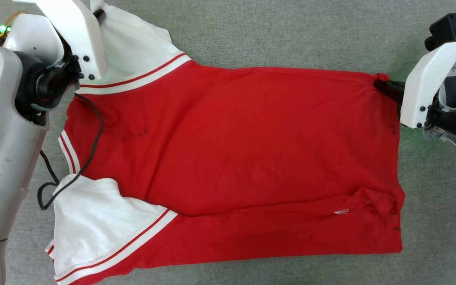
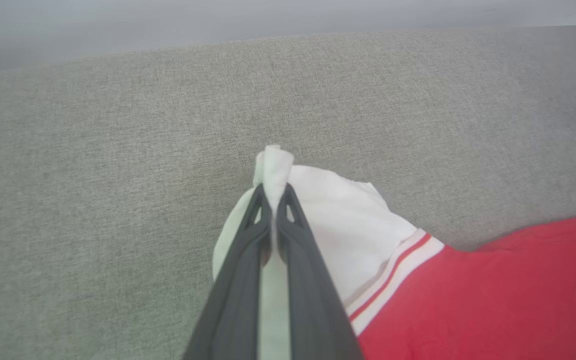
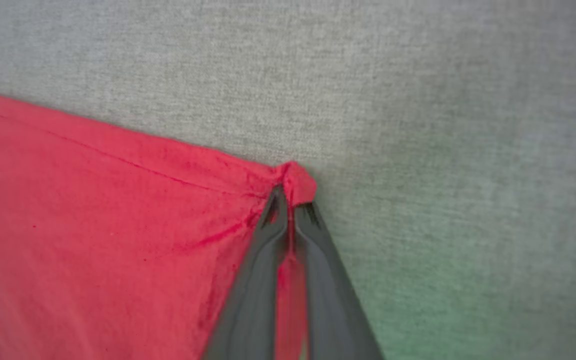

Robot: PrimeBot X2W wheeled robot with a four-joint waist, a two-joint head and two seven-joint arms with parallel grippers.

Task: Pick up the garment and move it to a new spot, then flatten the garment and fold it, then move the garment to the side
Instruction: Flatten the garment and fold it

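Left wrist view: left tool [image 2: 274,192] grips white sleeve of garment [image 2: 493,300]; right tool [image 3: 290,197] grips corner.

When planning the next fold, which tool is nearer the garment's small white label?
Right. The right tool pinches a corner of the garment at the label end; the left tool grips a white sleeve at the opposite end.

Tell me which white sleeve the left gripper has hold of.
The far sleeve, at the head view's top left: its tip is pinched between the fingers of the left gripper. The near sleeve lies free, untouched.
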